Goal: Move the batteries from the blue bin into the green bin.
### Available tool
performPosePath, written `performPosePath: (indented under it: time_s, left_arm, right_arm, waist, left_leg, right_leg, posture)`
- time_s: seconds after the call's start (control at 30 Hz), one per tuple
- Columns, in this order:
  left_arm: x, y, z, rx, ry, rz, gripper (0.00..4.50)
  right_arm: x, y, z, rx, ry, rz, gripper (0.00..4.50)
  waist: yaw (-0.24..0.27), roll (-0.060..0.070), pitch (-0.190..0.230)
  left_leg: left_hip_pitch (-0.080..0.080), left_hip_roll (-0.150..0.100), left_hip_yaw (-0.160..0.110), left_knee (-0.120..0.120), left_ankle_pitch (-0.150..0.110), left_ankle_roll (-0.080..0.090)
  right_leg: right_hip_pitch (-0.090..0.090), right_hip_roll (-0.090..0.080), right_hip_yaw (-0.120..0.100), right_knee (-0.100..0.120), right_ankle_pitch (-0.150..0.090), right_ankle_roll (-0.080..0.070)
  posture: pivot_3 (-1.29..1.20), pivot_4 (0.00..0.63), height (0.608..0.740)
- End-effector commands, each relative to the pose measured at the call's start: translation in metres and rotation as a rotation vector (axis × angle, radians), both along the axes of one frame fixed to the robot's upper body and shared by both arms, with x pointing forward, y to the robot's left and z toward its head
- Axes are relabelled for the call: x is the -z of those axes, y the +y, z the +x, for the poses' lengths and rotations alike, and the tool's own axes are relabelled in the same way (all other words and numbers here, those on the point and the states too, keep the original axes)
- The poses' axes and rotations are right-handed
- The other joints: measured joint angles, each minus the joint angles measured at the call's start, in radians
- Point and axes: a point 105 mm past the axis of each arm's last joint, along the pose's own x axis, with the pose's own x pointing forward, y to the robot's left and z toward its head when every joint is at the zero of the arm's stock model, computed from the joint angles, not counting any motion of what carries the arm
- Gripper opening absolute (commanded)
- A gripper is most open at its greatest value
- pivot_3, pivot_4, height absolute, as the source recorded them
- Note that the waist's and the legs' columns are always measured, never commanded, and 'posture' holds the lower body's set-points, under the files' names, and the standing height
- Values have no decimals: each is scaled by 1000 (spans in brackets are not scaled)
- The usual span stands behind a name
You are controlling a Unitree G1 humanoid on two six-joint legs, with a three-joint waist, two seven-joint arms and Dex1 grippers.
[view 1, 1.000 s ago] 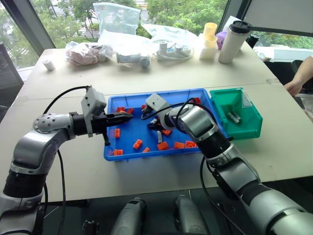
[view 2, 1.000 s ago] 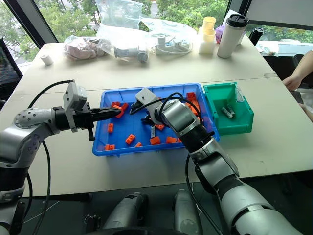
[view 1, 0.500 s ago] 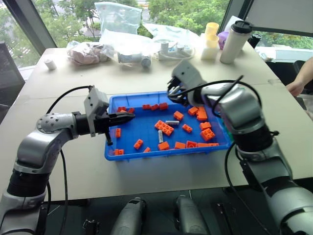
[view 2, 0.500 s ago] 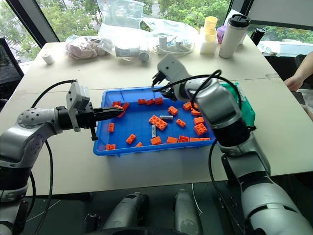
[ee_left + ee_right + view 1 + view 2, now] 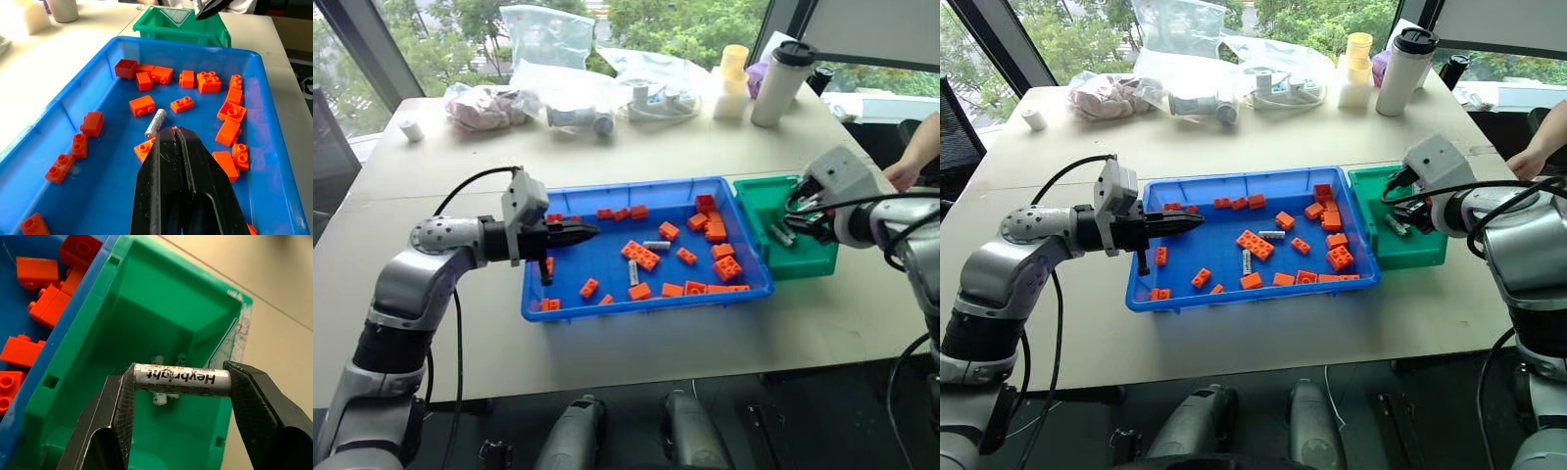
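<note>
right gripper clamping battery — above green bin

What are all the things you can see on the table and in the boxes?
blue bin: one, bright blue, middle of the table.
toy bricks: many, orange, scattered in the blue bin.
batteries: two silver ones lying in the blue bin; at least two in the green bin; one more gripped end to end over the green bin.
green bin: one, teal green, against the blue bin's right end.
tumbler: one, white with dark lid, far side of the table.
plastic bags: several, clear, far side.
person's hand: one, right edge.
left gripper: black, shut, over the blue bin.
right gripper: black, holding the battery.
</note>
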Motion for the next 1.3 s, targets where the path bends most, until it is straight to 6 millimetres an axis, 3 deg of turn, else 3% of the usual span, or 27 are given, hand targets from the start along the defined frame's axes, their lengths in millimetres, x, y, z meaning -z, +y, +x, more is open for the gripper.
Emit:
performPosePath:
  time_s: [0.03, 0.07, 0.2, 0.33, 0.4, 0.53, 0.67, 0.8, 1.03, 1.3]
  left_arm:
    - [-9, -3, -1, 27, -51, 1, 0]
    - [-9, -3, -1, 28, -51, 1, 0]
    - [-9, -1, -2, 26, -52, 4, 0]
    - [-9, 0, -1, 19, -56, 6, 0]
    - [-10, 0, -1, 18, -56, 6, 0]
    - [-10, 0, -1, 9, -62, 4, 0]
    - [-10, 0, -1, 6, -64, 6, 0]
    - [-12, 1, -2, -3, -70, 4, 0]
    - [-9, 3, -6, -16, -67, 8, 0]
    - [-8, 4, -8, -44, -68, -1, 0]
  right_arm:
    - [-22, -2, -1, -7, -91, 11, 4014]
    - [-22, -3, -1, -5, -94, 4, 4429]
    - [-37, 4, 0, -50, -142, -11, 4429]
    - [-56, 42, -1, -209, -169, 67, 4429]
    - [-59, 51, -2, -240, -165, 98, 4429]
    - [-51, 135, -13, -509, -14, 321, 4429]
    - [-36, 170, -20, -632, 102, 375, 4429]
    - [-10, 189, -26, -681, 248, 391, 4429]
    - [7, 201, -42, -791, 417, 382, 4429]
    - [43, 217, -31, -784, 519, 368, 4429]
  waist:
    - [1, 0, 0]
    - [2, 0, 0]
    - [2, 0, 0]
    - [-2, 0, 0]
    - [-3, 0, 0]
    - [-5, 0, 0]
    - [8, 0, 0]
    - [11, -1, 0]
    - [-3, -1, 0]
    - [-5, -1, 0]
  left_leg:
    - [0, 0, 0, 0, 0, 0]
    - [0, 0, 0, 0, 0, 0]
    - [0, 0, 0, 0, 0, 0]
    - [0, 0, 0, 0, 0, 0]
    - [0, 1, 0, -1, 0, 0]
    - [0, 1, -1, 0, 0, 0]
    - [-1, 0, -3, 0, 0, -1]
    - [-1, -2, -2, 2, 2, -4]
    - [-1, -1, -3, 1, 2, -4]
    - [-1, -1, -3, 1, 0, -1]
  right_leg:
    - [0, 0, 0, 0, 0, 0]
    - [0, 0, 0, 0, 0, 0]
    - [0, 0, 0, 0, 0, 0]
    - [0, 0, 0, 0, 0, 0]
    - [0, 1, 0, 0, 0, 0]
    - [0, 0, 0, 0, 0, 0]
    - [-1, 0, -1, 0, 0, 0]
    - [1, -3, -1, -1, 0, 0]
    - [-1, -2, -1, 0, 0, 0]
    - [-1, -1, -1, 0, 0, 0]
  posture:
    - [0, 150, 740]
    - [0, 150, 740]
    - [0, 150, 740]
    - [0, 150, 740]
    - [0, 150, 740]
    - [0, 150, 740]
    - [0, 150, 740]
    - [0, 150, 740]
    - [0, 150, 740]
    - [0, 150, 740]
